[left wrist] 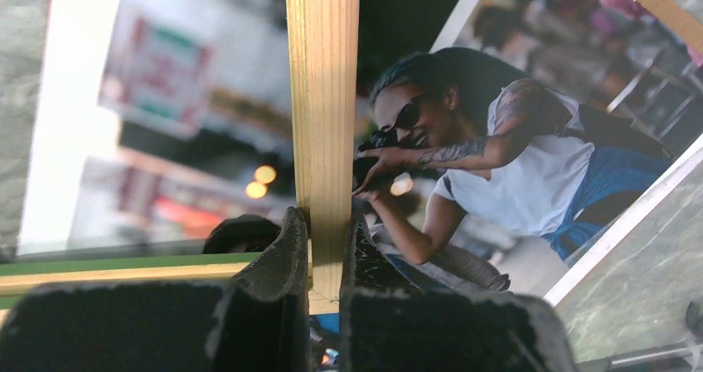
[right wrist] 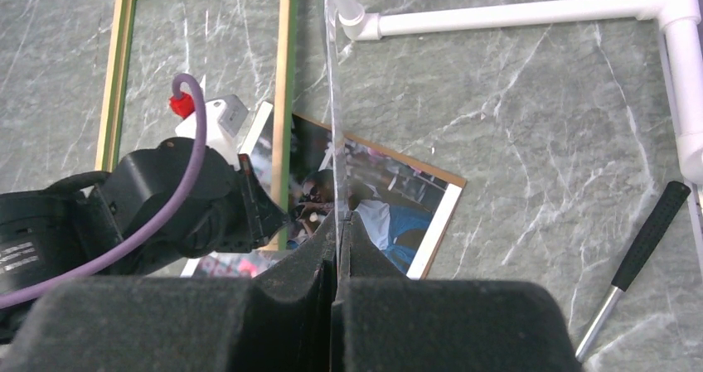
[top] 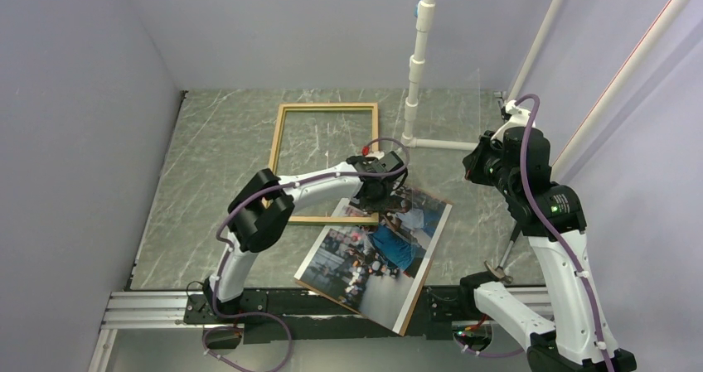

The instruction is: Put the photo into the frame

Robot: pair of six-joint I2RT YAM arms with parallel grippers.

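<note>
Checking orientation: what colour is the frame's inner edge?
Green; the frame shows best in right wrist view.

From above, the left arm is covering part of the right rail of the frame (top: 327,105) and the far corner of the photo (top: 373,256) — we are not seeing where they meet. At the left wrist, the photo's background is blurring, and the left hand (left wrist: 325,227) is hiding part of the frame's rail. The clear sheet (right wrist: 332,99) pinched in the right hand (right wrist: 338,223) is showing only as a thin edge — the tool (right wrist: 647,231) is running off the bottom edge.
</note>
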